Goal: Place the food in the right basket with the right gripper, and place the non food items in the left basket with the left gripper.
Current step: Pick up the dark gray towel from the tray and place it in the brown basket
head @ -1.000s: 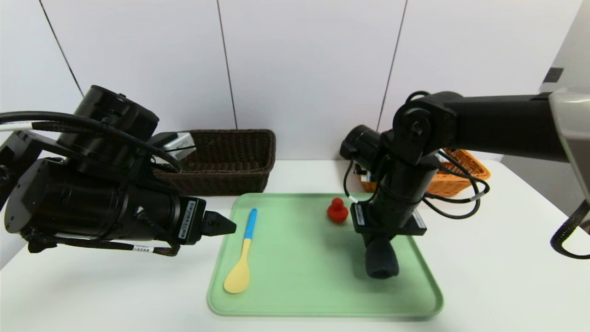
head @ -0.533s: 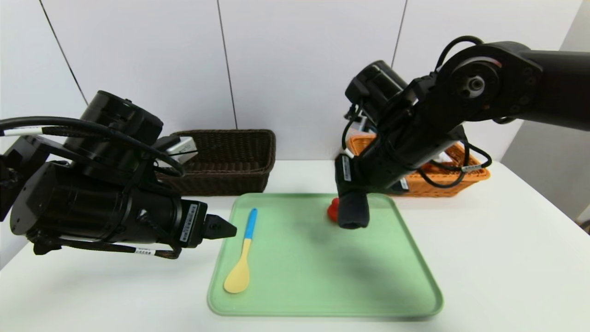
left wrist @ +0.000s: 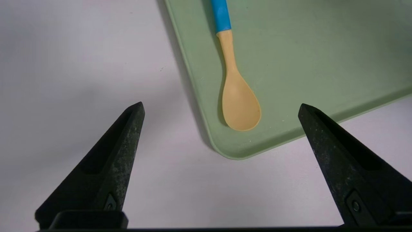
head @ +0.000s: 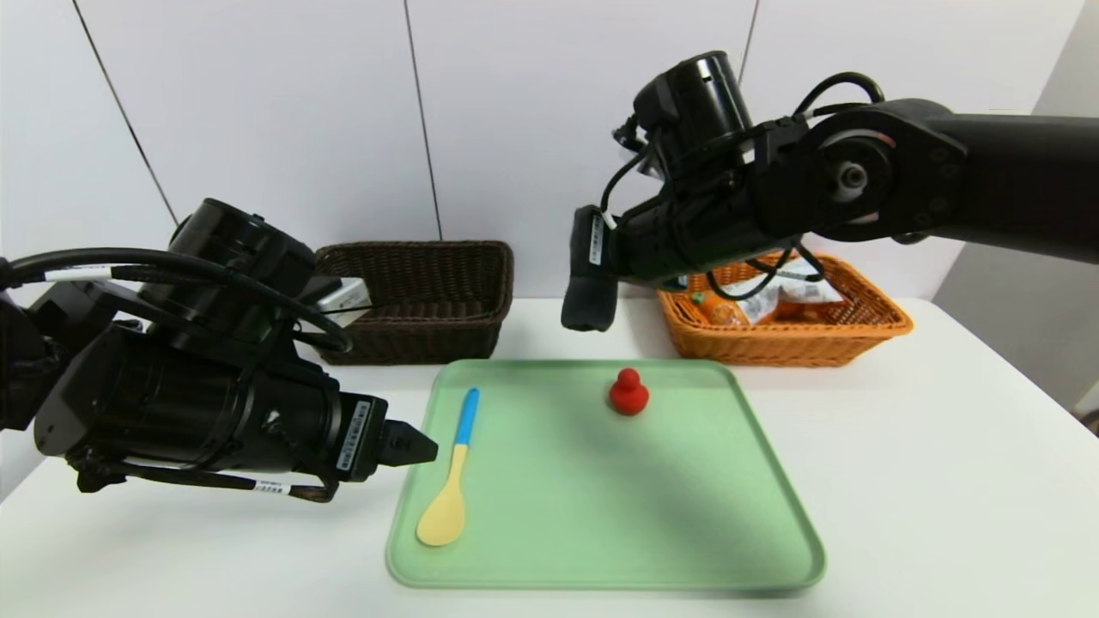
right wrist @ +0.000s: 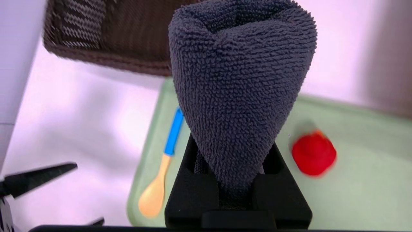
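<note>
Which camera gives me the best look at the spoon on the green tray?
The left wrist view: the spoon lies close below the camera, its yellow bowl sharp, though the blue handle's end is cut off. The head view shows the whole spoon, smaller. The right wrist view shows it partly hidden behind the gray cloth.

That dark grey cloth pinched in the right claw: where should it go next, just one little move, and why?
Probably a short carry further toward the brown basket. The right gripper is shut on the grey cloth, held in the air above the table between the two baskets. Cloth is not food, and the orange basket holds food packets. The left gripper hangs open beside the tray.
</note>
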Tool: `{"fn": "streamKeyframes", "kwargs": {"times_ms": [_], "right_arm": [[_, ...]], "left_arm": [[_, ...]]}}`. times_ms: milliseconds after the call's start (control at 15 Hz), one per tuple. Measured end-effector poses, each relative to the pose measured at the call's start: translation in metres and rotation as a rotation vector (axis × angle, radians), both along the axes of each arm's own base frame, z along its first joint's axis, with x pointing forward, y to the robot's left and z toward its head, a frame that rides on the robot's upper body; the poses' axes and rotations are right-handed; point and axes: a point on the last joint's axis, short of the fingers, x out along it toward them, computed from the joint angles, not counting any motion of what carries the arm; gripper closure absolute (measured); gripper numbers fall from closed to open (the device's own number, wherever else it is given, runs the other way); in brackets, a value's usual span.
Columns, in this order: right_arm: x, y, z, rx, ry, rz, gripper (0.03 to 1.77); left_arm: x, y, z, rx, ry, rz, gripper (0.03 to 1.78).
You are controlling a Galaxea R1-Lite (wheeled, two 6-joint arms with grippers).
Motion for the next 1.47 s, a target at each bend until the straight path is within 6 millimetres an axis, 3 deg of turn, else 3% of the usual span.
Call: {"fn": "streamKeyframes", "kwargs": {"times_ms": [333,667,1067,1333,1467], "right_arm": [[0.035,0.03,-0.011,0.093,-0.285,0.043,1.54],[0.054,0.069,-0.035,0.194,-0.522,0.096,1.54],[0.061,0.101,-0.07,0.296,-0.633,0.178,1.54],[0.064,0.111,-0.092,0.297,-0.628,0.192,1.54],[0.067,0.111,-0.097,0.287,-0.621,0.188,1.2]], "left_arm": [[-0.001,0.001,-0.005,0.013,0.013,-0.001,0.12],[0.001,0.0,-0.01,0.023,0.03,0.001,0.12],[-0.001,0.001,-0.021,0.043,0.069,0.003,0.12],[-0.002,0.002,-0.023,0.047,0.077,0.005,0.12],[-0.003,0.002,-0.024,0.049,0.082,0.004,0.12]]}}
